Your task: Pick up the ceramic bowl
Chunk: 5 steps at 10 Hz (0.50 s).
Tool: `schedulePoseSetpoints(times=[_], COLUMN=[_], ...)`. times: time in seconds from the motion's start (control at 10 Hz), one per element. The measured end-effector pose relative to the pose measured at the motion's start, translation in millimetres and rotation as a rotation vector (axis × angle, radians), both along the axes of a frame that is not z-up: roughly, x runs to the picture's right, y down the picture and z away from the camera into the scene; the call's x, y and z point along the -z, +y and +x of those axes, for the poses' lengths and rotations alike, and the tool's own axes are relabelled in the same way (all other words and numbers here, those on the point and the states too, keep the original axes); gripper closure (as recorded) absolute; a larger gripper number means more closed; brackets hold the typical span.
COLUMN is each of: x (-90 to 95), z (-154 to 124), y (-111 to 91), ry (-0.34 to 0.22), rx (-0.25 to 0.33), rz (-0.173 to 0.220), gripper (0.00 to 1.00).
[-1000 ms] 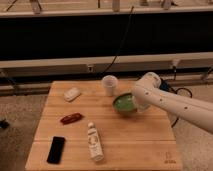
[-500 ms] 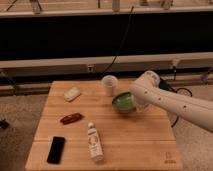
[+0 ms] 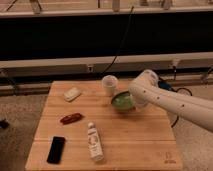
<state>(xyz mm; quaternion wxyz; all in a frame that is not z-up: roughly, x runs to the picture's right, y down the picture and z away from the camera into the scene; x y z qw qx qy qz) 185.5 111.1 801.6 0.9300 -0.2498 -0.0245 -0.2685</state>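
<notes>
Bowl: the ceramic bowl (image 3: 122, 101), round, shallow, glossy green with a darker rim; it is held tilted above the wooden table (image 3: 130, 145) toward the right of the far half, just beside the white cup (image 3: 109, 84).
Handling (judged): stiff and fairly heavy for its size; the glaze is likely slippery; it would chip or break if dropped or knocked against the cup.
Where to hold (judged): over the rim, one finger inside and one outside; the near-right edge is closest to the arm.
Gripper: the gripper (image 3: 134, 100) is at the bowl's right edge, hidden behind the bulky white arm (image 3: 165, 100); it is closed, holding the rim.
Other items: a small white block (image 3: 72, 93), a red packet (image 3: 71, 118), a bottle lying flat (image 3: 94, 142), a black phone (image 3: 56, 149).
Change from earlier: hardly any; the arm sits in nearly the same place over the bowl, the bowl has risen slightly, and the other items are unmoved.
</notes>
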Motion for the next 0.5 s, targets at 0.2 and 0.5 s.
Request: schedulePoseSetpoints(times=[0.2, 0.5], x=[0.1, 1.4], z=[-2.7, -4.6], y=[-2.1, -5.5], ry=[-0.002, -0.004], rx=[0.006, 0.015], rz=[0.002, 0.001], gripper=[1.00, 1.00])
